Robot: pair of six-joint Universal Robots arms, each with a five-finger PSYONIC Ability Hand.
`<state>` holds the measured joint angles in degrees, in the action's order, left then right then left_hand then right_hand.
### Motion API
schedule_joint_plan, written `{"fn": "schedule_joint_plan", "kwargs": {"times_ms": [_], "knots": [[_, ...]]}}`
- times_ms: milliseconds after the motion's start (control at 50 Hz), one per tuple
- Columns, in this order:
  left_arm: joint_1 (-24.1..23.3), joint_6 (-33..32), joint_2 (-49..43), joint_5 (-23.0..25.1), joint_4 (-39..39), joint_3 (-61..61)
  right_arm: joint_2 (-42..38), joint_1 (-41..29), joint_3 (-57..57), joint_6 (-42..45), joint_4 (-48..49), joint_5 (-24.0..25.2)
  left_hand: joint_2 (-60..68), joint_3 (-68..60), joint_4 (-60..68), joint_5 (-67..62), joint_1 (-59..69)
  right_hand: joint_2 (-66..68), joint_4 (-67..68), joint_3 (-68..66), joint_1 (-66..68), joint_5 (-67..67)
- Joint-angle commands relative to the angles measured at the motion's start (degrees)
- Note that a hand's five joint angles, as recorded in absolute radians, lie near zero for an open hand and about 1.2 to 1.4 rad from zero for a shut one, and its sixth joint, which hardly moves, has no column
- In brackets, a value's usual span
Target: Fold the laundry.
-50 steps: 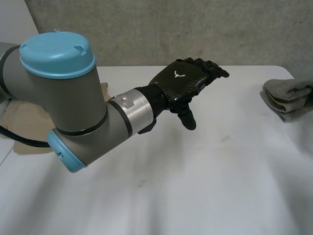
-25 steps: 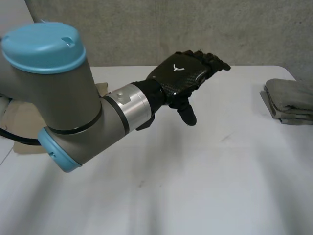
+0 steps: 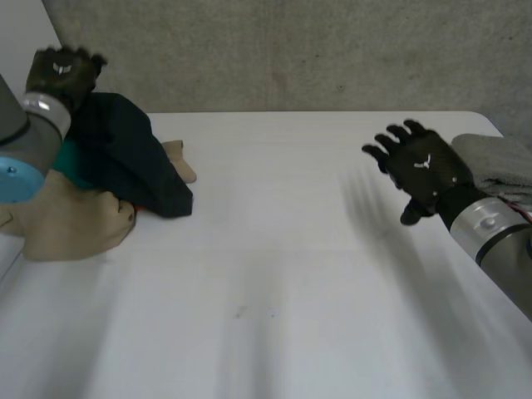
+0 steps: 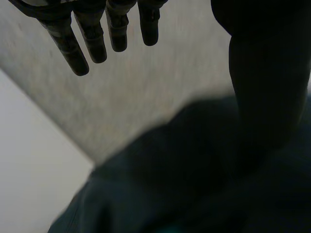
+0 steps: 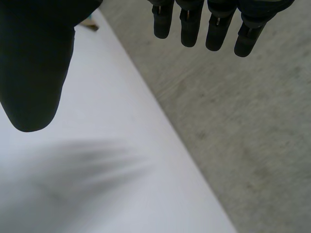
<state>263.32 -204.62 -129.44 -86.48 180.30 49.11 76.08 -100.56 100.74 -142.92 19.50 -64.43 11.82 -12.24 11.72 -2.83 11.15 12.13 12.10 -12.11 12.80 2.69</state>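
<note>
Progress: grey towel [image 3: 497, 160] lay folded at right beside my splayed, empty right hand [image 3: 421, 169]; dark garment [image 3: 125, 158] and beige cloth [image 3: 66, 223] lay heaped left, unfolded, by my straight-fingered left hand [image 3: 60, 71].

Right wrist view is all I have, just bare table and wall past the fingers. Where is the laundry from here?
Observer: A folded grey cloth lies beside the right hand, by its wrist, at the table edge.
Operator: Anything unfolded?
Observer: Yes, a heap across the table at the robot's left: a dark blue garment lying on a beige cloth.
Operator: And the other hand?
Observer: The left hand is above that garment, fingers straight, the dark cloth under its palm.
</note>
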Motion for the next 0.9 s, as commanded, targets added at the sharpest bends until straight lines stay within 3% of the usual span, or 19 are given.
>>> {"fn": "schedule_joint_plan", "kwargs": {"times_ms": [20, 100, 140, 200, 300, 400, 580, 720, 860, 900], "knots": [[2.99, -9.57, -14.16, 1.05, 6.19, -7.35, -0.67, 0.63, 1.39, 0.97, -2.62, -0.87, 1.42, -1.00, 1.52, -0.41, 2.09, -2.13, -2.10, 2.11, -2.80, -2.69], [3.69, -8.87, -16.63, 3.59, 9.71, -8.32, -0.67, 0.63, 2.88, 1.06, -2.45, -0.96, 11.11, -10.70, 11.21, -10.10, 11.79, -2.13, -2.10, 2.11, -2.80, -2.69], [3.34, -6.86, -16.81, 5.88, 11.12, -8.24, -0.67, 0.63, 3.41, 1.06, -2.45, -0.87, 38.31, -37.89, 38.41, -37.30, 38.98, -2.13, -2.10, 2.11, -2.80, -2.69], [2.56, -2.65, -16.46, 6.59, 12.87, -8.24, -0.58, 0.80, 4.20, 1.06, -2.45, -0.87, 68.10, -67.69, 68.20, -67.09, 68.78, -2.13, -2.10, 2.11, -2.80, -2.69], [0.18, 1.23, -13.57, 3.95, 16.65, -6.66, -0.05, 1.50, 5.08, 1.06, -2.45, -0.96, 68.18, -67.76, 68.28, -67.17, 68.85, -2.13, -2.10, 2.11, -2.80, -2.69], [-2.98, 5.53, -2.06, 3.77, 20.17, -1.30, 1.26, 3.26, 5.08, 1.06, -2.36, -1.22, 68.18, -67.76, 68.28, -67.17, 68.85, -2.13, -2.10, 2.11, -2.80, -2.69], [-15.36, 22.14, 12.01, 7.11, 23.69, 5.55, 5.39, 4.41, 4.64, -0.69, -0.86, -5.53, 68.18, -67.76, 68.28, -67.17, 68.85, -2.13, -2.10, 2.11, -2.80, -2.69], [-26.26, 22.95, 10.10, 7.82, 21.94, 11.88, 9.00, 6.78, 4.55, -4.56, -0.60, -8.87, 68.18, -67.76, 68.28, -67.17, 68.85, -2.13, -2.10, 2.11, -2.80, -2.69], [-31.63, 21.02, 1.31, 7.38, 16.76, 13.30, 9.53, 10.29, 4.47, -7.46, -0.95, -8.34, 68.18, -67.76, 68.28, -67.17, 68.85, -2.13, -2.10, 2.11, -2.80, -2.69], [-32.25, 17.77, -1.86, 7.03, 12.89, 12.95, 9.53, 10.56, 4.47, -7.55, -1.04, -8.43, 44.57, -44.16, 44.67, -43.56, 45.25, -2.13, -2.10, 2.11, -2.80, -2.69]]}}
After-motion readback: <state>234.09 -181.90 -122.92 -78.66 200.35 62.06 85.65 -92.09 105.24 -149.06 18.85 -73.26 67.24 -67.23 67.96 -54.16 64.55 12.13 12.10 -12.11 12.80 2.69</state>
